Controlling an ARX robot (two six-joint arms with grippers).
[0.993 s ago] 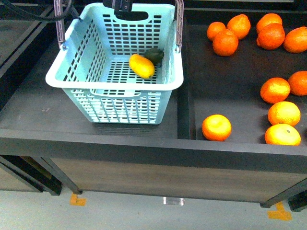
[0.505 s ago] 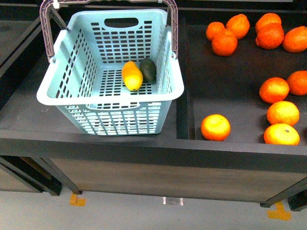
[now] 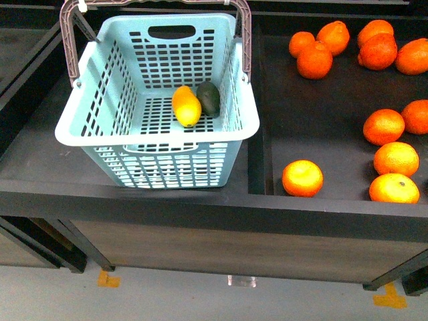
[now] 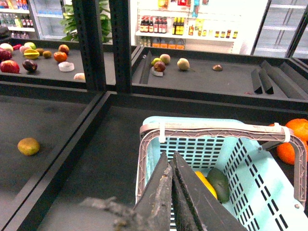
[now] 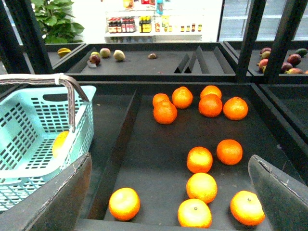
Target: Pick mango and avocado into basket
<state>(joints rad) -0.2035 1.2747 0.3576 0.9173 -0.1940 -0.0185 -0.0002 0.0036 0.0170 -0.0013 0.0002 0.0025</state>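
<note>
Since half a second ago the basket has shifted only slightly, a touch to the right in the front view; a second ago it sat further back and turned differently, with a dark piece of an arm over its far rim. Now it sits tilted on the dark counter, its brownish handle raised over the far end. Inside lie the mango and the avocado, side by side and touching on the slotted floor, the avocado nearer the right wall. To the right, in a separate tray, loose oranges lie scattered.

From the left wrist, the left hand has its two dark fingers pressed together with nothing between them, just beside the handle, above the basket; mango and avocado show below. From the right wrist, the right hand is spread wide and empty over the oranges, the basket off to one side
</note>
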